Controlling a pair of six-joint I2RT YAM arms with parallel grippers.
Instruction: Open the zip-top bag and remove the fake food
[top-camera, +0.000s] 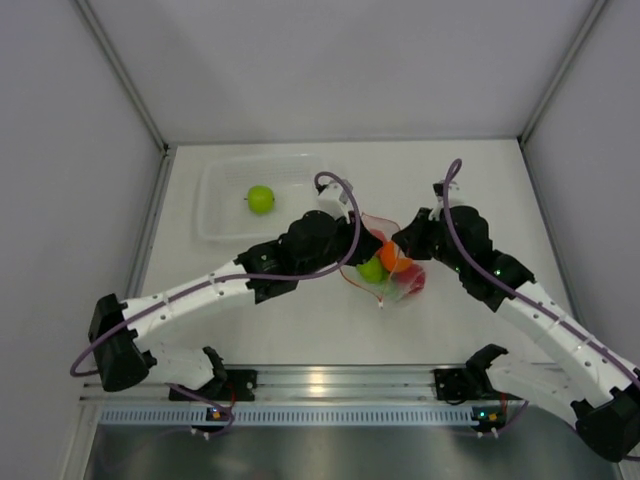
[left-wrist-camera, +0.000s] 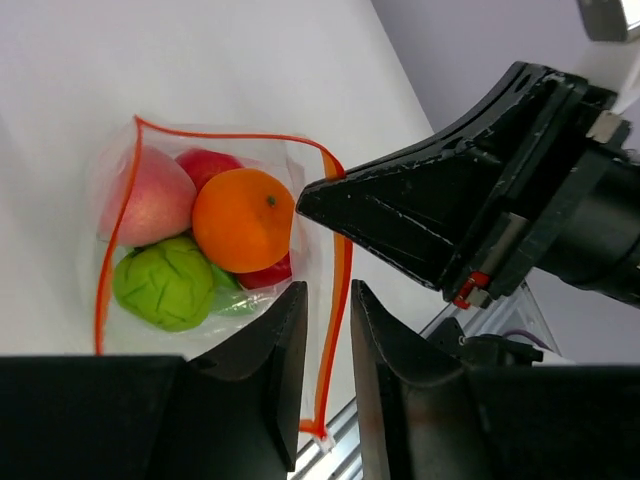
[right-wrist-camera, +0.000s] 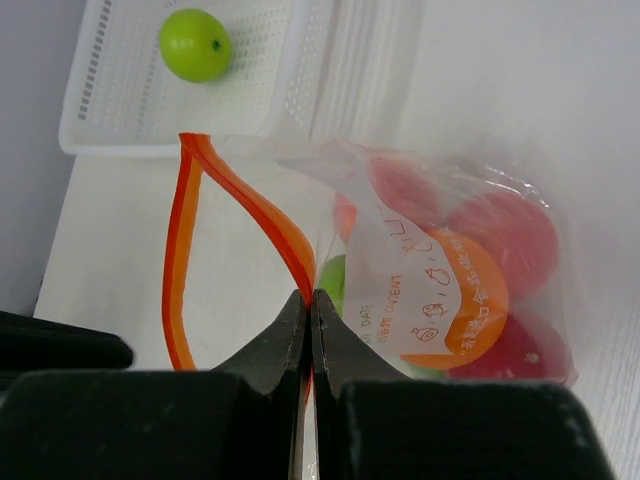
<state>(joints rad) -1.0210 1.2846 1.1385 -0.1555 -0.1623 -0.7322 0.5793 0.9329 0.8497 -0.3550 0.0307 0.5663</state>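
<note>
Centre frame, your right fingers (right-wrist-camera: 280, 345) clench the orange strip (right-wrist-camera: 180, 260) of the clear floppy zip-top bag (right-wrist-camera: 400, 200). Your left fingers (left-wrist-camera: 275, 360) straddle the opposite lip, unclosed; pinch before pulling.

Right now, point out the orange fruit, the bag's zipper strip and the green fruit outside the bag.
orange fruit (left-wrist-camera: 243, 220): left wrist view, centre of its skin.
zipper strip (right-wrist-camera: 180, 250): right wrist view, its left run.
loose green fruit (top-camera: 261, 199): top view, its top.

One overhead view; both close wrist views share the bag (right-wrist-camera: 400, 290).
</note>
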